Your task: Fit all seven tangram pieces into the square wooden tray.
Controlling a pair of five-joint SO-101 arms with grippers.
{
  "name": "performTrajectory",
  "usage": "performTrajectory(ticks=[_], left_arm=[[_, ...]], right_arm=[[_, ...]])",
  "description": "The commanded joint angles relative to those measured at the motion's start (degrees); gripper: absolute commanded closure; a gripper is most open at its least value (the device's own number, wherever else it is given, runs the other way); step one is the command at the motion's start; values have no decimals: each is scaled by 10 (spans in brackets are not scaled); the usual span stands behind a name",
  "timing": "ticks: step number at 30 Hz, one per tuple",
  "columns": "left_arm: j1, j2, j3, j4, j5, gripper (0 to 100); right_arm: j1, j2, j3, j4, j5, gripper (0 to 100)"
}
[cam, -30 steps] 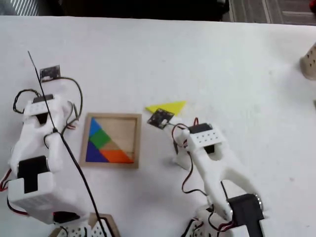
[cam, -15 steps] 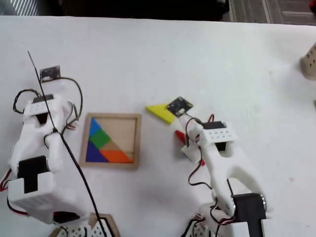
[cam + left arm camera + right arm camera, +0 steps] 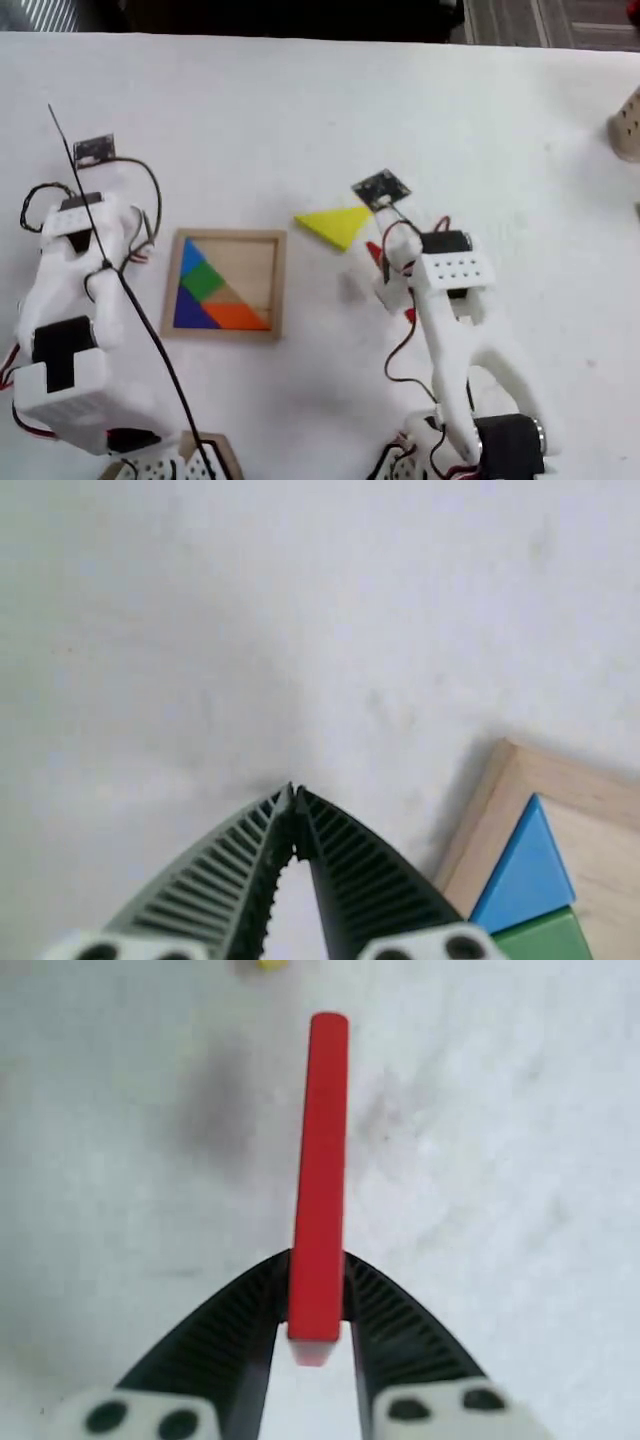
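The red piece (image 3: 320, 1150) stands on edge, clamped in the right end effector (image 3: 318, 1282), with its long side running straight out past the fingertips over the bench (image 3: 300, 120). I cannot tell whether it hangs free or brushes the surface. The yellow triangle (image 3: 338, 225) lies loose just ahead of this end effector and slightly to its left. The tray (image 3: 279, 290) sits farther to its left, apart from both. Inside the tray, a blue piece (image 3: 188, 295), a green piece (image 3: 203, 278) and an orange piece (image 3: 238, 316) fill the side farthest from the right end effector, and the nearer side is bare wood.

The left end effector (image 3: 293, 815) is clenched on nothing, its tips at the bench, with a tray corner near on its right.

The step in hand looks like the carry: red is gripped but not yet placed. The next move probably calls for swinging left over the tray's near rim, laying the piece flat, then lowering it into the bare side against the pieces already set.

The raised rim is the edge to clear, since a piece held on edge could catch it. The yellow triangle lies close to that path and could be nudged. Open bench lies between the right end effector and the tray, so the approach from that side has room. The far side is crowded by the left arm.
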Motion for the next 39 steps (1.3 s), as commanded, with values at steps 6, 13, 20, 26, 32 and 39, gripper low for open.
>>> performTrajectory(ticks=[6,13,20,26,32,39], left_arm=[[-9,-107,65,-52,4,973],[-10,-117,75,-59,4,973],[-33,-117,73,-59,5,973],[-30,-118,72,-60,6,973],[-30,-118,72,-70,6,973],[-33,-118,73,-70,7,973]], right_arm=[[-159,-25,-96,37,-56,981],[-240,-23,-123,-1,-13,981],[-267,81,-125,-136,89,981],[-267,157,-137,-244,147,981],[-268,230,-225,-242,154,981],[-300,367,-353,-194,220,981]])
